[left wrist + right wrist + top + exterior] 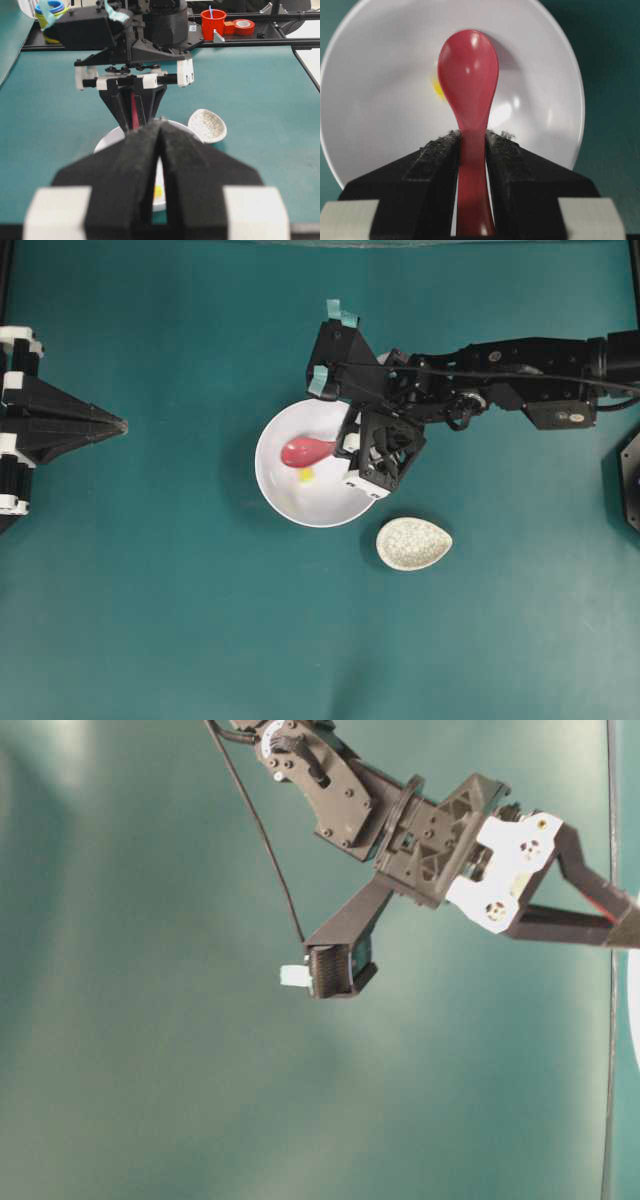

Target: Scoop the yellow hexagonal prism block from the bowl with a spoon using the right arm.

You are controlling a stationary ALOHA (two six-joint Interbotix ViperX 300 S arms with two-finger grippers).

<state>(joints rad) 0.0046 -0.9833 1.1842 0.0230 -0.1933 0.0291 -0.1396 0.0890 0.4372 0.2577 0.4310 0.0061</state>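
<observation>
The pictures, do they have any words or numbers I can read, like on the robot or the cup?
None can be read.
Red cup: plain, no writing shows.
Small white label on the black robot base: too small and blurred to read.
Bowl, spoon, speckled dish: no marks.

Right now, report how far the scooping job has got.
Done: the right gripper is shut on the pink-red spoon by its handle, and the scoop is over the white bowl. In hand: the scoop sits beside the yellow hexagonal prism block, which is not in it. Left: get the scoop under the block and lift it out. The speckled spoon rest holds nothing; the left gripper is parked, shut.
</observation>
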